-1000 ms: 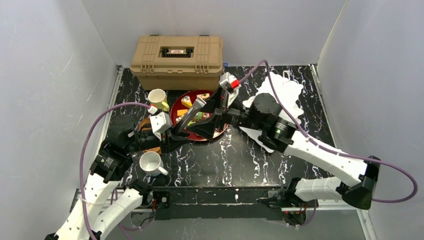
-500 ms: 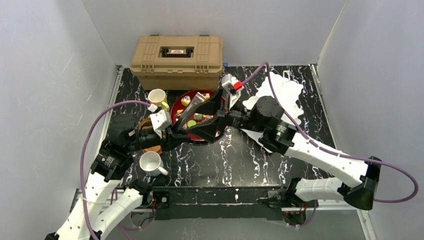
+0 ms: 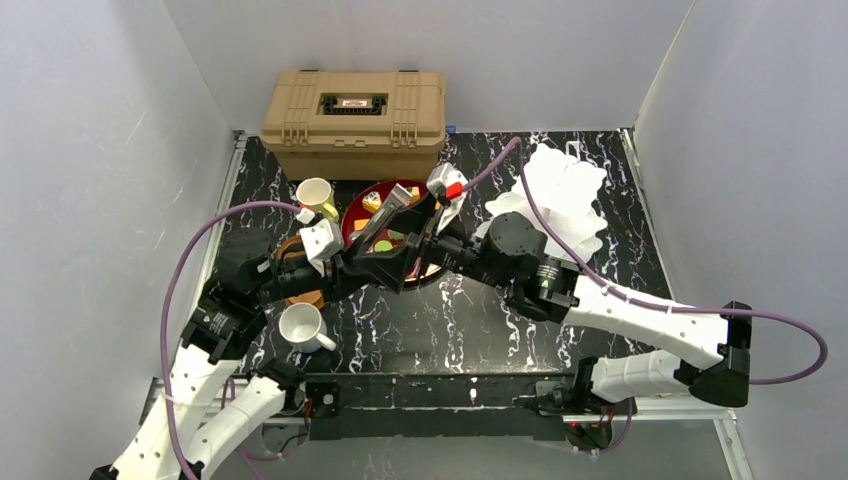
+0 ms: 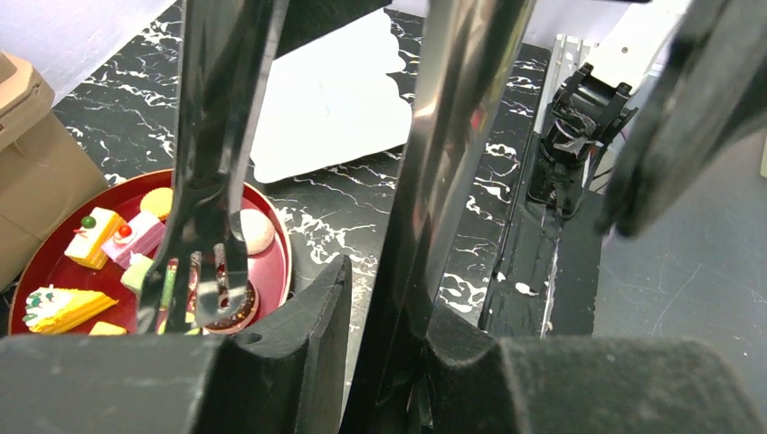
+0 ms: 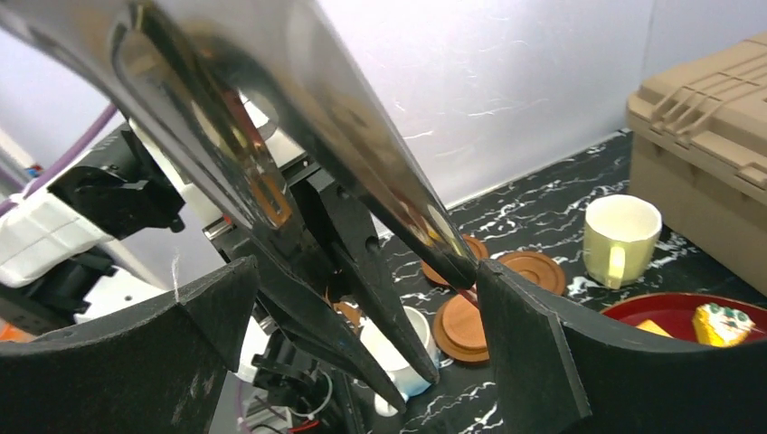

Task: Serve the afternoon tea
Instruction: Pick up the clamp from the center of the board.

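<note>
Silver tongs (image 4: 217, 136) clenched in left gripper (image 4: 389, 334), tips high above cakes (image 4: 90, 235) in red tray (image 4: 280, 262). The right gripper (image 5: 362, 298) gapes wide, straddling the tongs.

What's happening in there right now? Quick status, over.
Left gripper shut on metal tongs, tips over the toy cakes in the red tray. Right gripper open, straddling the tongs, crowding them.
</note>
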### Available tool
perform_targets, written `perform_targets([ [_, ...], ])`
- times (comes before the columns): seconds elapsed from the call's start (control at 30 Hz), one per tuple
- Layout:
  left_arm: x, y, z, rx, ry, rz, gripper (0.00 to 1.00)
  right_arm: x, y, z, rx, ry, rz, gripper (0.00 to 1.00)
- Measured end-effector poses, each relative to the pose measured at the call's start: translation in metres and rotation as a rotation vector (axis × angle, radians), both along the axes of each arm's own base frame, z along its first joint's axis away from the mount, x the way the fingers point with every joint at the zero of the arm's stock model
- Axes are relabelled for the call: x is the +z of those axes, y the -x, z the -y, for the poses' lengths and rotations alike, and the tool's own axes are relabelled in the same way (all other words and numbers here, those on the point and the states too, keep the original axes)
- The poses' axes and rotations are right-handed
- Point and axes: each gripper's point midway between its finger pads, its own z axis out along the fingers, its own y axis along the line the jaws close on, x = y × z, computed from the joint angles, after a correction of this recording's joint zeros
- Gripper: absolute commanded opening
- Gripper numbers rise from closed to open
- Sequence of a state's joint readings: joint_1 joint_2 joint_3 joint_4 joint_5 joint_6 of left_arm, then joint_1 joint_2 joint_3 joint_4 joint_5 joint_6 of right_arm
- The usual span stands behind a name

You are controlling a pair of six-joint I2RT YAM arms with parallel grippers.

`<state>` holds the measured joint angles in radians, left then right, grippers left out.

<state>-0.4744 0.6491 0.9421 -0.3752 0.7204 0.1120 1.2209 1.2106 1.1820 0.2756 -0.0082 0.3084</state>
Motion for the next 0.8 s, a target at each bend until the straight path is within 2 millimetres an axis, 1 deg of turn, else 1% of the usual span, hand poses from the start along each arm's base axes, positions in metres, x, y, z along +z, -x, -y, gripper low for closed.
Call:
perform_targets([
  [0.1, 0.0, 0.0, 0.0, 0.003, -0.001, 0.001, 0.05, -0.004, 0.001, -0.002, -0.046, 0.031, 0.016, 0.98],
  [0.23, 0.0, -0.003, -0.002, 0.017, -0.002, 0.007, 0.05, -0.003, 0.01, -0.016, -0.104, 0.099, 0.068, 0.98],
  [0.33, 0.001, -0.002, -0.003, 0.018, -0.002, 0.013, 0.05, -0.003, 0.01, -0.017, -0.155, 0.13, 0.091, 0.98],
  [0.43, 0.0, -0.004, -0.003, 0.023, -0.005, 0.012, 0.05, -0.005, 0.007, -0.01, -0.191, 0.139, 0.105, 0.98],
  [0.53, 0.0, -0.002, -0.002, 0.016, -0.005, 0.013, 0.05, -0.009, 0.002, 0.006, -0.228, 0.149, 0.122, 0.98],
  [0.57, 0.0, -0.002, -0.002, 0.012, -0.004, 0.014, 0.05, -0.007, -0.001, 0.012, -0.241, 0.145, 0.125, 0.98],
  [0.63, 0.001, -0.001, -0.002, 0.009, -0.004, 0.015, 0.05, 0.004, -0.004, 0.021, -0.256, 0.117, 0.132, 0.98],
  [0.73, 0.0, -0.001, -0.002, 0.007, -0.004, 0.012, 0.05, 0.011, -0.002, 0.022, -0.244, 0.097, 0.137, 0.98],
  [0.8, 0.0, -0.001, -0.002, 0.007, -0.005, 0.011, 0.05, 0.006, -0.001, 0.018, -0.235, 0.108, 0.137, 0.98],
])
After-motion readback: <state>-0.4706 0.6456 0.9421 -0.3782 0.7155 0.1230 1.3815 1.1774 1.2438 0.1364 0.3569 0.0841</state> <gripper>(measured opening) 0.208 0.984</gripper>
